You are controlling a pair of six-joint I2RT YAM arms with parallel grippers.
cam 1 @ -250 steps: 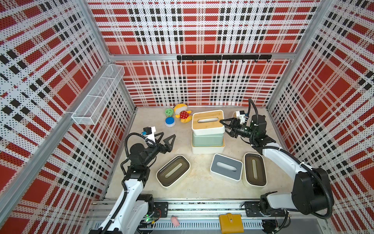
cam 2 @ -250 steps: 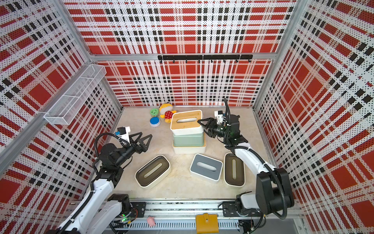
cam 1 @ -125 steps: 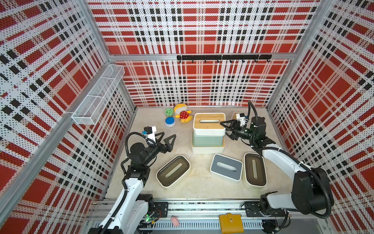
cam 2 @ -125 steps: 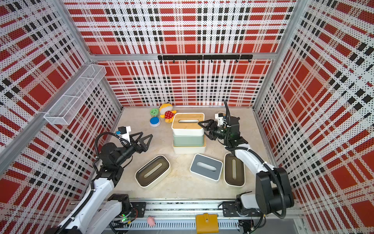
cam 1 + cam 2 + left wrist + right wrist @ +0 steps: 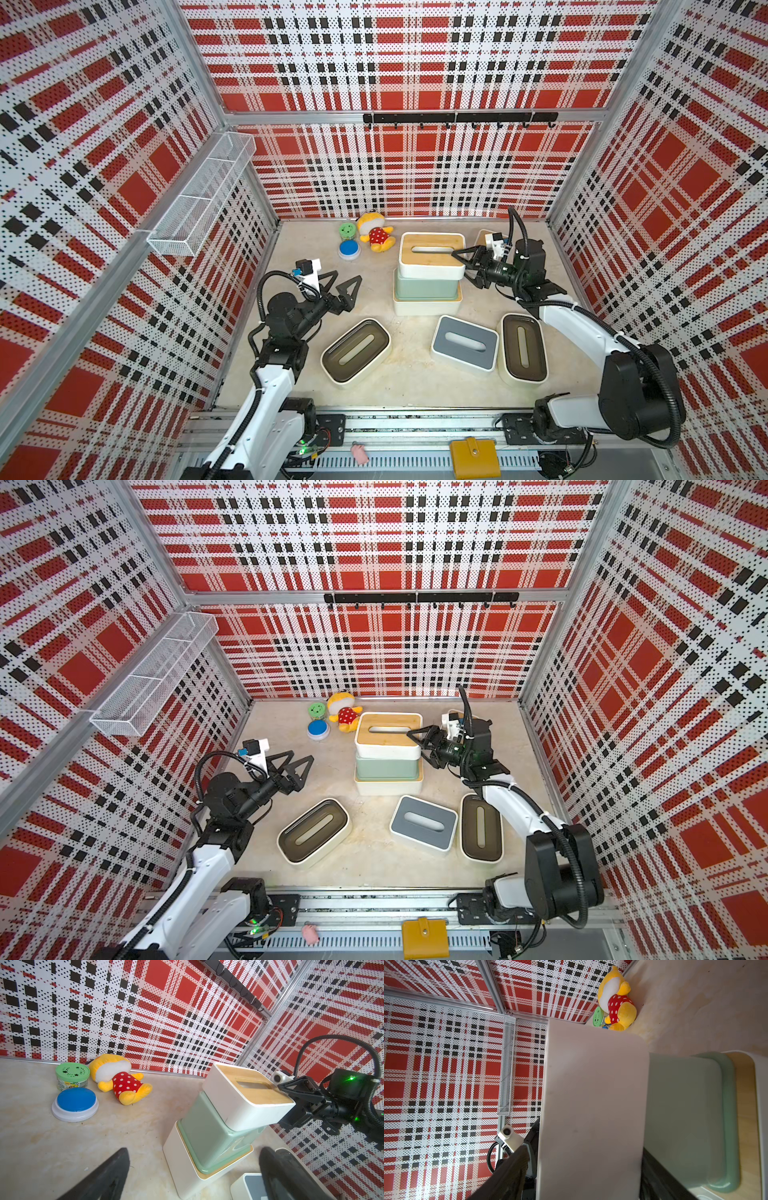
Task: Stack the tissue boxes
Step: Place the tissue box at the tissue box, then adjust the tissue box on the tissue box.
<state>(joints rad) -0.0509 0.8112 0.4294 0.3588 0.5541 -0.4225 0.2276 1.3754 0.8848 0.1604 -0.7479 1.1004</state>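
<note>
At rear centre of desk [image 5: 407,386]: white bamboo-lidded box [image 5: 430,255] atop pale-green box [image 5: 426,286] atop cream box [image 5: 424,307]. Right jaws parted, straddling top box's end; left jaws wide, empty. Risk: snagging overhanging lid edge on retreat, dragging or toppling 3-high stack.

Both top views look down from 6 o'clock over the whole counter [image 5: 411,386]. The left wrist view faces 2 o'clock and the right wrist view 9 o'clock, sharing the stack [image 5: 207,1132].

My left arm [image 5: 270,390], right arm [image 5: 577,324]: white shells, black joints.
Left gripper [image 5: 348,276], right gripper [image 5: 460,266]: black triangular fingers [image 5: 108,1178]; ribbed cables [image 5: 340,1036].
</note>
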